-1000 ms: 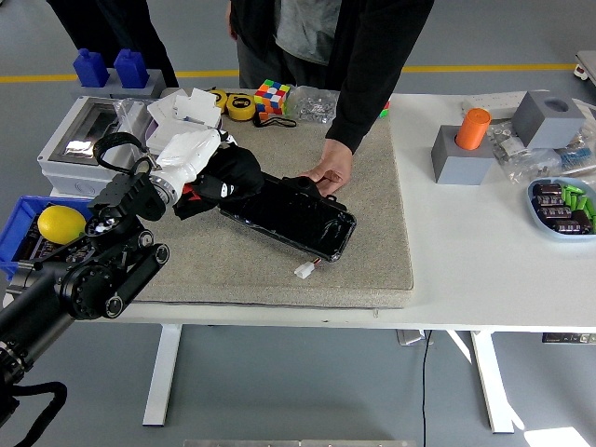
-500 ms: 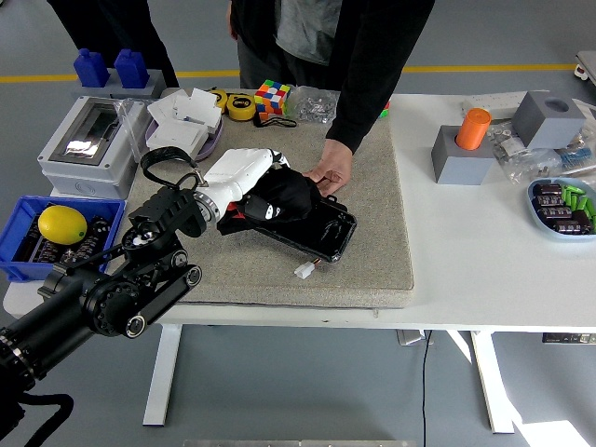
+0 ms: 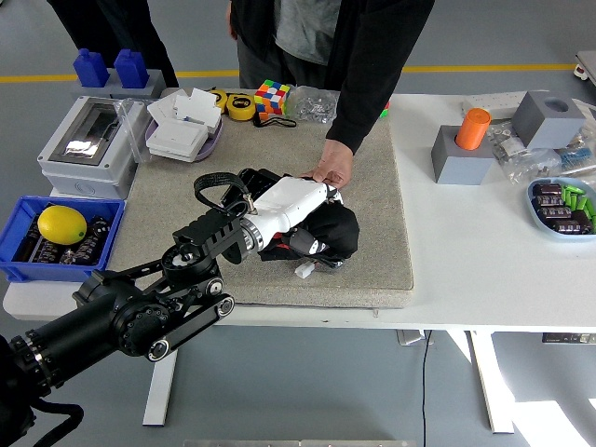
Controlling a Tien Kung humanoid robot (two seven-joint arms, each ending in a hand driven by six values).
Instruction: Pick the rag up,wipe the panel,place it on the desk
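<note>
My left hand (image 3: 312,223), white-cased, is shut on the black rag (image 3: 332,233) and presses it on the right end of the black panel (image 3: 258,182), which lies on the grey mat (image 3: 372,233). Most of the panel is hidden under my hand and the rag. A person's hand (image 3: 332,170) rests on the panel's far edge, holding it down. My right arm does not appear in the picture.
A small white connector (image 3: 304,271) lies by the panel's near edge. A grey box (image 3: 84,144), a blue bin with a lemon (image 3: 61,224) and white boxes (image 3: 182,126) stand at left. A Rubik's cube (image 3: 273,96) sits behind; grey blocks and an orange cylinder (image 3: 473,128) right.
My left hand has slid the rag rightward along the panel, from its left end to its right end. The person's hand has stayed on the far edge.
</note>
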